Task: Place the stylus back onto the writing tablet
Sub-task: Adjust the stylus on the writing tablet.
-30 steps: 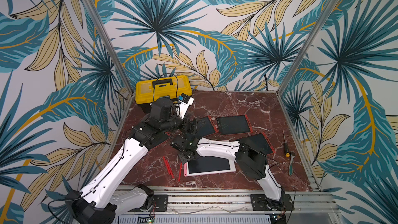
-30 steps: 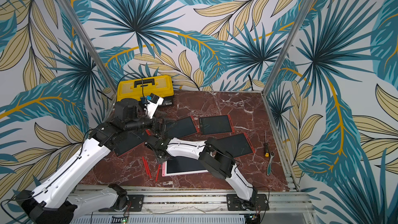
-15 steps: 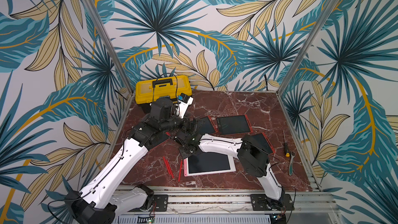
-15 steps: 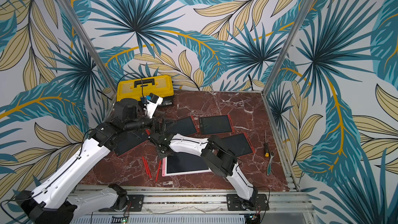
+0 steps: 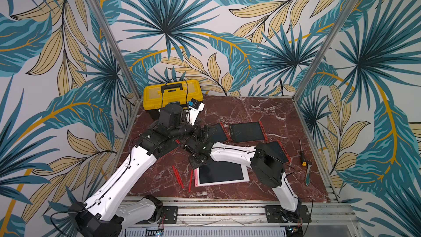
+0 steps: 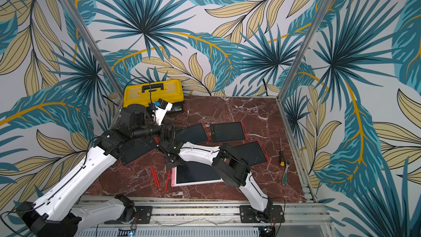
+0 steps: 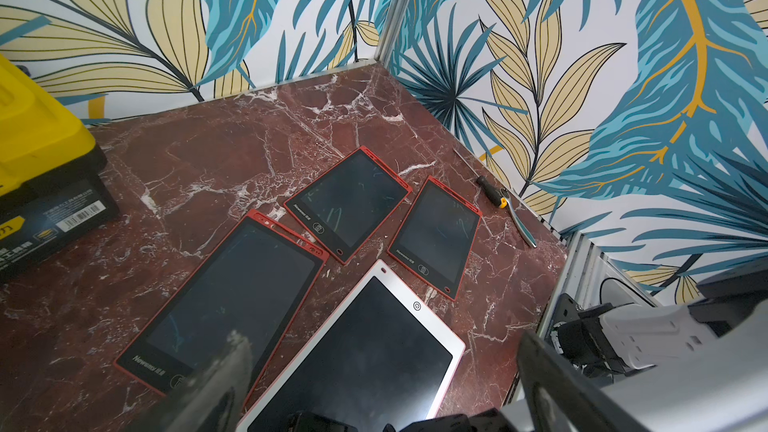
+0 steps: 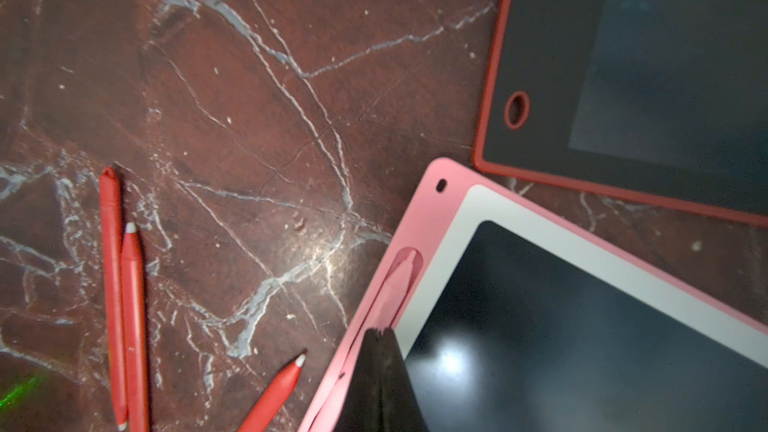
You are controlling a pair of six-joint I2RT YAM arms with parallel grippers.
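Pink stylus: slim, tapered matte plastic, lying in the moulded groove along the pink rim of the white-bezelled writing tablet, which sits flat near the middle of the bench's front edge. The right hand is fully shut with its tips on the stylus's shaft, just behind its pointed end, pinch or mere press not discernible, and the left hand is spread wide, empty, above the tablets. Seating likely wants a straight downward press centred on the shaft, avoiding a skid onto the glossy dark screen. Bench: smooth, red-brown, white-veined marble, with three red styluses loose beside the tablet.
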